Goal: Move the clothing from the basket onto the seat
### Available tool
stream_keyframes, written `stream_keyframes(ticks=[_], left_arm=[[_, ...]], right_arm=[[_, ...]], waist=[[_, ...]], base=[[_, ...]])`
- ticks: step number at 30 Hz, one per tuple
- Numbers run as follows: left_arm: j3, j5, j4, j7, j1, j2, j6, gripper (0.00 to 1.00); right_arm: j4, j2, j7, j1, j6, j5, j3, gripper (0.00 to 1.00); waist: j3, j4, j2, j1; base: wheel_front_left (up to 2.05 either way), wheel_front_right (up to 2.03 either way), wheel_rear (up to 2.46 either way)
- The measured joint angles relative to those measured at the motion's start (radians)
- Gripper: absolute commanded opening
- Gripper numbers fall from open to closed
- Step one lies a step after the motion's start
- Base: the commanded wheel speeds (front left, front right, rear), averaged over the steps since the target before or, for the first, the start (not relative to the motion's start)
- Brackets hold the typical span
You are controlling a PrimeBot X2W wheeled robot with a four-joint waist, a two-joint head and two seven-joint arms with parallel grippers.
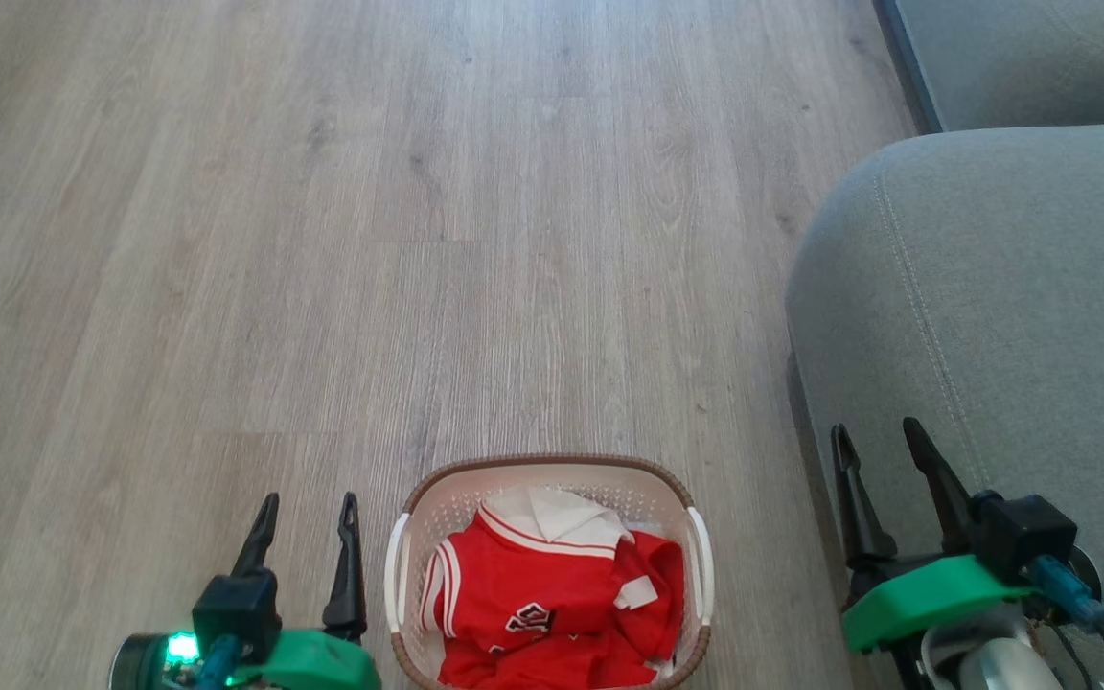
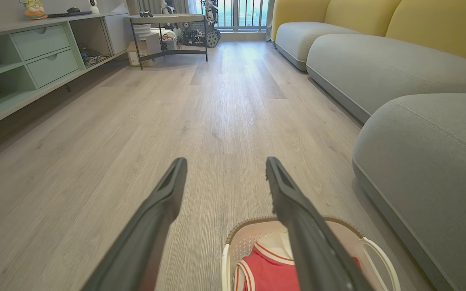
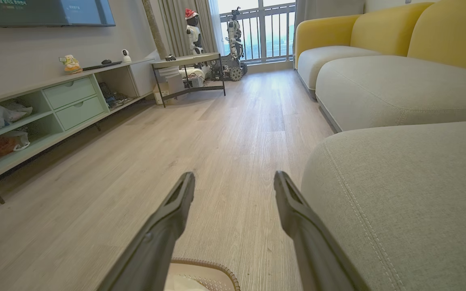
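Note:
The cream basket with a brown rim stands on the wood floor at the bottom centre of the head view. Red clothing with a white collar and striped trim lies crumpled inside it. The grey seat rises to the right of the basket. My left gripper hangs open just left of the basket, nothing between its fingers. My right gripper is open too, in front of the seat's rounded edge. The left wrist view shows the basket and clothing below my left gripper. The right gripper points along the floor beside the seat.
A pale green low cabinet lines the left wall and a small metal-legged table stands at the far end near a balcony door. More grey cushions with yellow backs run along the right. Open wood floor stretches ahead.

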Motion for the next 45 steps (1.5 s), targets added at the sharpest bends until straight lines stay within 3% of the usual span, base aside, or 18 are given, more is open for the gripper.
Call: stream_keyframes(ticks=[16,24,33,45], left_arm=[[-0.007,-0.018,-0.002,0.0,-0.001,0.0,-0.001,1.0],[-0.04,0.003,0.026,0.0,-0.017,0.0,-0.059,1.0],[-0.08,0.044,0.076,0.0,-0.169,0.0,-0.103,1.0],[-0.184,0.122,0.264,-0.003,-0.456,-0.002,-0.123,1.0]], right_arm=[[-0.003,0.0,0.0,0.0,0.0,0.001,0.0,1.0],[-0.031,0.0,0.0,-0.001,0.0,0.001,-0.003,1.0],[-0.076,0.0,0.0,-0.042,0.0,-0.026,-0.026,1.0],[-0.191,-0.003,-0.001,-0.272,0.0,-0.082,-0.06,1.0]], waist=[[0.009,0.006,0.0,0.0],[0.045,0.008,0.0,0.0],[0.163,0.002,0.0,0.0],[0.458,-0.031,0.0,0.0002]], base=[[0.0,0.0,0.0],[0.0,0.0,0.0],[0.0,0.0,0.0],[0.0,0.0,0.0]])
